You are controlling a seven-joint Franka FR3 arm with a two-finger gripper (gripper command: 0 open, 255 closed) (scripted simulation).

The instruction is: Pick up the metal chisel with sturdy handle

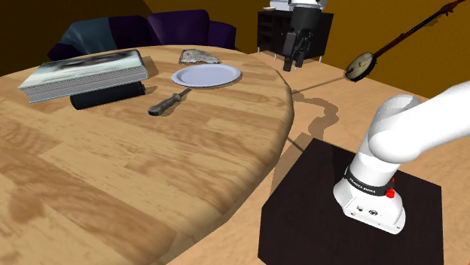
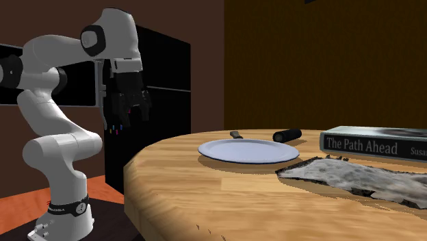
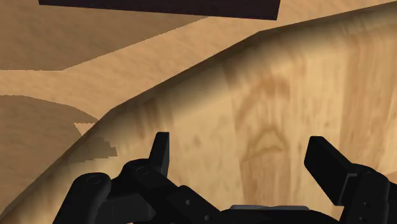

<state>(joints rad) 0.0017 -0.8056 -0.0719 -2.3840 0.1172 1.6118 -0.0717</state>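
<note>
The gripper (image 3: 240, 141) hangs, fingers apart, over the table (image 1: 113, 173) edge; chisel (image 1: 169, 100) lies beside a plate (image 1: 206, 75); book (image 2: 373, 145) spine reads "The Path Ahead".

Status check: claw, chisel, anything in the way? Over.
Claw open, empty, up above the table edge. Chisel flat on the table, untouched, blade end beside the white plate. Path to it looks clear.

This looks like a living room in a home. A dark sofa (image 1: 184, 26) sits behind a big round wooden table (image 1: 151, 188). A book (image 1: 83, 73) and a plate (image 1: 206, 75) rest on the table. There is a banjo (image 1: 363, 65) too.
</note>
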